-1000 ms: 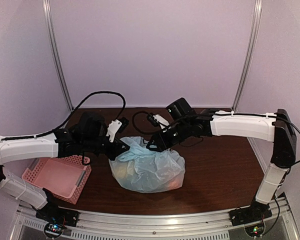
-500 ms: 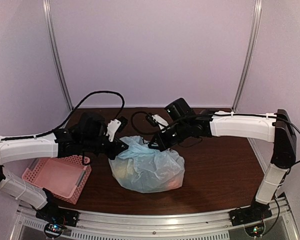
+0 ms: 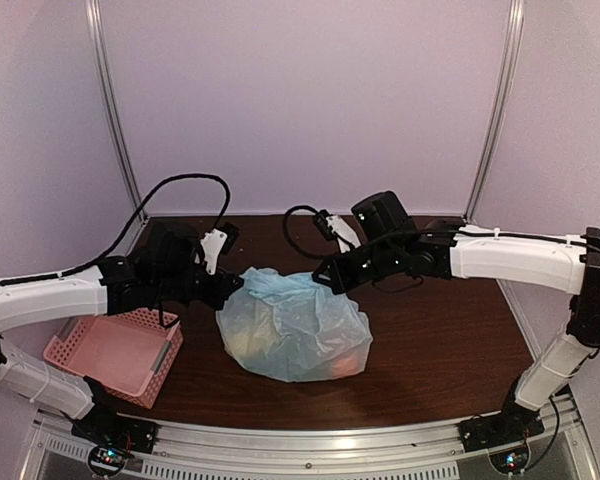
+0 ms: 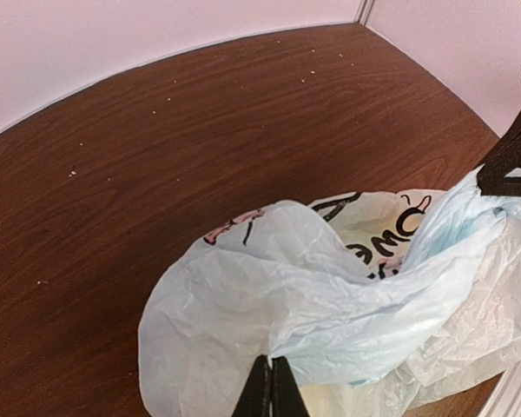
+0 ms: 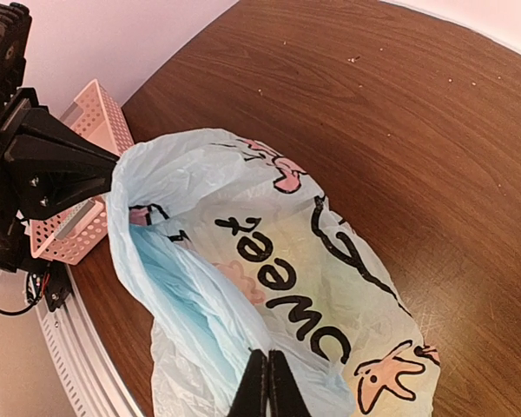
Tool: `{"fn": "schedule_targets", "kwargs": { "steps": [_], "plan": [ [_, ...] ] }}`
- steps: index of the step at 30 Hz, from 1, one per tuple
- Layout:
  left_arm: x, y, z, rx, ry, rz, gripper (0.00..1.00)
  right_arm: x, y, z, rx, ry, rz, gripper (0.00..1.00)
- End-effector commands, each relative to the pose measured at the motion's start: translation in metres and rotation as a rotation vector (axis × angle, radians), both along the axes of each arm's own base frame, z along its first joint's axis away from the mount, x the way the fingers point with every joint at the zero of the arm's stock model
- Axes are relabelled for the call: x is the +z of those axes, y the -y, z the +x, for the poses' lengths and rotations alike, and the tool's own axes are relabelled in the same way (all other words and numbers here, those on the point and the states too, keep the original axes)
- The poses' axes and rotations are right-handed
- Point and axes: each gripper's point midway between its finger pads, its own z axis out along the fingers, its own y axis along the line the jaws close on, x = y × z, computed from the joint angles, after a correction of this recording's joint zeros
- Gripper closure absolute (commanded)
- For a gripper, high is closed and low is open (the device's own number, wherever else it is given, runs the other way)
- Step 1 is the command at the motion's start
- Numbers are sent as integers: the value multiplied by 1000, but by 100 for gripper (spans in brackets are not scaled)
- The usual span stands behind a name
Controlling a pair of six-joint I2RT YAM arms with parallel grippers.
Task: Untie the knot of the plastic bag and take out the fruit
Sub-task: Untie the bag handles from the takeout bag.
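Left claw (image 4: 272, 389) is pinched flat on a fold of the bag (image 4: 313, 304), jaws together with thin plastic between them. Opposite, the right claw (image 5: 265, 382) is clamped just as narrow on the far side. Between the two, a pale blue band of bag rises into a crinkled ridge. The bag is translucent, with dark lettering and pink cartoon prints. Its body sags on the brown surface (image 3: 440, 340) between the arms, fruit (image 3: 351, 364) glowing yellow and orange through it. A pink basket (image 3: 110, 355) sits to the left.
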Motion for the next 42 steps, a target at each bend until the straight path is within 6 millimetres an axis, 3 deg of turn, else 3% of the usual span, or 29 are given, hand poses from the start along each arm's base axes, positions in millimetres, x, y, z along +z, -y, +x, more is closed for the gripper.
{"fn": "schedule_targets", "kwargs": {
  "steps": [1,9,12,15,18,22,31,42],
  "plan": [
    [-2,-16,6,79,-1,-11,100,4,16,8,-85,21,4,100],
    [8,-9,-2,10,13,-52,99,8,14,5,-74,14,41,100],
    [25,-1,-9,-71,51,-74,80,11,10,3,-57,7,67,100],
    [56,4,-12,-130,129,-90,59,13,8,2,-49,6,81,100],
    [83,9,-14,-185,199,-95,51,13,7,1,-45,2,88,100],
    [100,29,-19,-296,209,-118,50,15,5,1,-43,0,100,100],
    [80,72,-13,-421,156,-132,49,18,7,1,-48,5,104,100],
    [51,90,-9,-436,146,-21,45,18,7,2,-48,4,103,100]
  ]
}}
